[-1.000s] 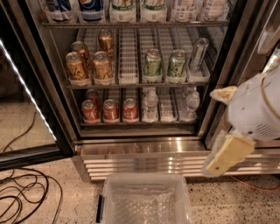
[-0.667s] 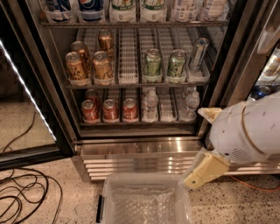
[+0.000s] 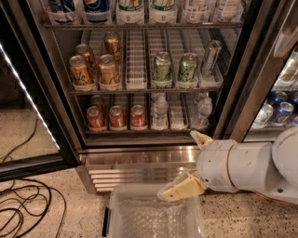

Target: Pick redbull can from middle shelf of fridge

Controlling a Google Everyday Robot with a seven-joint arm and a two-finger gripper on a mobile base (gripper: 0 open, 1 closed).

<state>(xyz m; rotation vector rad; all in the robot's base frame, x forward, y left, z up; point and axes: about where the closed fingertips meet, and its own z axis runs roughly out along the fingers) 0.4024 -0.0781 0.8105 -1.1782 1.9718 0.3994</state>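
The fridge stands open, black-framed with a steel louvred base. Its middle shelf carries gold cans on the left and green cans in the middle. The redbull can, slim and silvery-blue, leans tilted in the rightmost lane of that shelf. My gripper is low, in front of the fridge's base at the right, well below the redbull can. Its two beige fingers are spread apart and hold nothing.
A clear plastic bin sits on the floor below the gripper. Red cans and water bottles fill the bottom rack, large bottles the top. Black cables lie at the left. A second cooler stands at the right.
My arm has swung left and downward, from the right edge toward the fridge's base above the bin. The cans have not moved.
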